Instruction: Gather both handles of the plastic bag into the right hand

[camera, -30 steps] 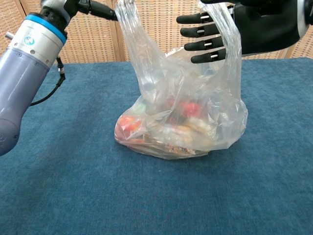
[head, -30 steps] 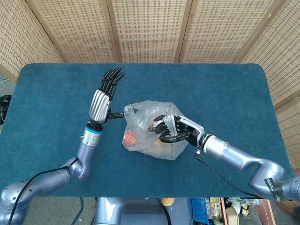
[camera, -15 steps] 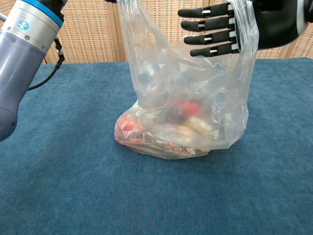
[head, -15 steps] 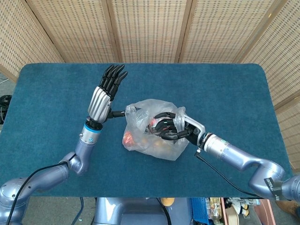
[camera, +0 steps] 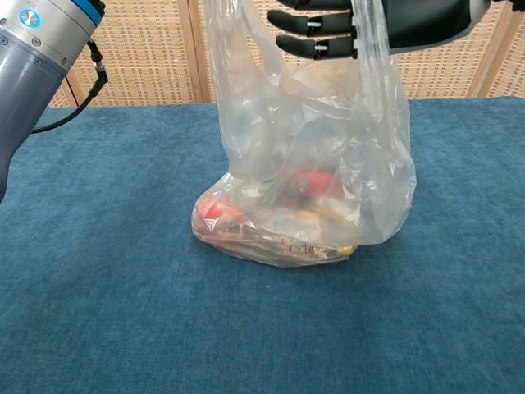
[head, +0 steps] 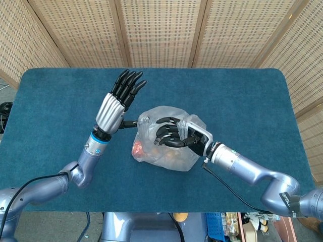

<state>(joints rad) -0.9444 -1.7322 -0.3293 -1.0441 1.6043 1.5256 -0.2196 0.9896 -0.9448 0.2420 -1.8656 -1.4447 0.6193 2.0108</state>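
Observation:
A clear plastic bag [head: 166,154] [camera: 308,156] with red and yellow items inside stands mid-table. My left hand [head: 115,107] is just left of it, fingers stretched upward, its thumb holding the bag's left handle [head: 142,121] [camera: 216,29] up taut. My right hand [head: 174,135] [camera: 369,16] reaches across the bag's mouth from the right, fingers extended toward the left handle. The right handle [head: 196,124] [camera: 373,49] is looped around its palm. In the chest view only the left forearm [camera: 37,37] shows; the left hand is above the frame.
The bag sits on a blue cloth-covered table [head: 55,101] [camera: 123,312]. A woven folding screen [head: 161,30] stands behind the far edge. A black cable [head: 227,189] hangs under my right forearm.
My right hand has moved left over the bag's mouth, toward the left handle, and both handles have been drawn higher. My left hand has shifted slightly up and right.

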